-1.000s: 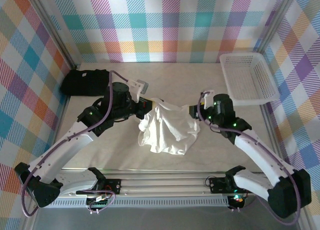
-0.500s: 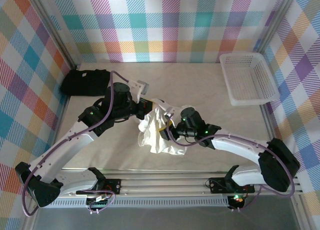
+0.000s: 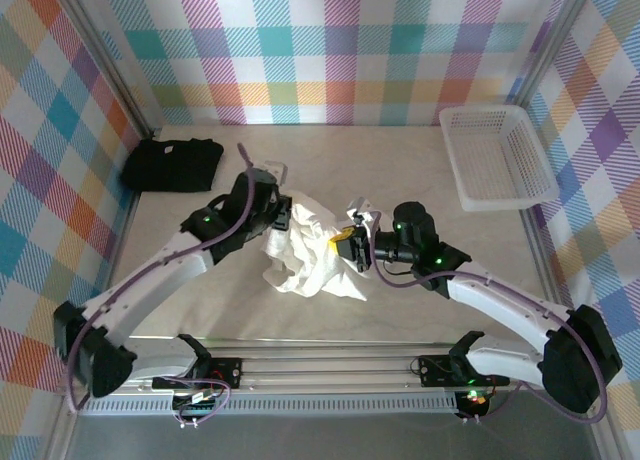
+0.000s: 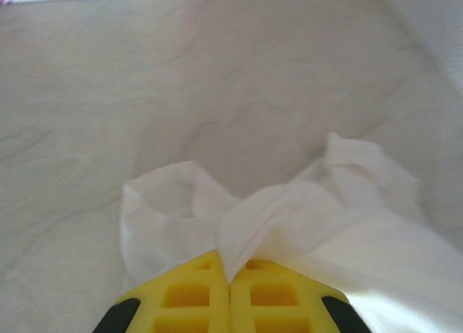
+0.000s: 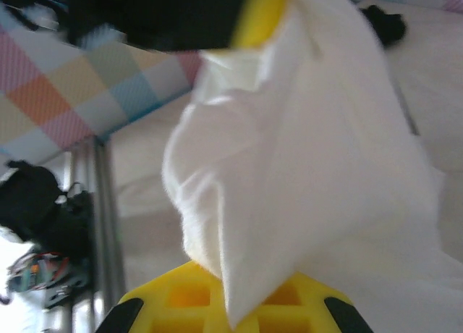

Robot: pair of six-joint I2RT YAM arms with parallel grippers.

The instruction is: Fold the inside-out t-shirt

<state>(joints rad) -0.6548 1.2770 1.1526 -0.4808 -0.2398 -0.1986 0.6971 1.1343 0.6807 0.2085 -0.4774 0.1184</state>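
Where the pale marbled tabletop (image 3: 400,170) reaches its far left corner, a black t-shirt (image 3: 172,164) lies folded against the plaid wall, well apart from the work in the middle. Just to its right, the left arm reaches in from the near left. The left claw (image 3: 284,216) is clenched on the upper left edge of the inside-out t-shirt (image 3: 315,255). In the left wrist view its yellow fingers (image 4: 188,293) press together with a ridge of white cloth (image 4: 304,217) coming out of the seam between them.

The shirt sits at the centre of the tabletop as a crumpled white heap. Its top is drawn up between the two claws, and its lower folds sag to the surface toward the near rail. It is plain and soft, with deep creases and no flat panel showing. Sleeves and collar cannot be told apart.

On the heap's right side, the right claw (image 3: 350,242) is clamped on a fold of the same cloth. In the right wrist view the white fabric (image 5: 304,166) rises in a blurred sheet from between its yellow fingers (image 5: 181,297).

Farther right, at the far right corner, a white plastic basket (image 3: 497,158) stands well apart from the shirt and both arms.
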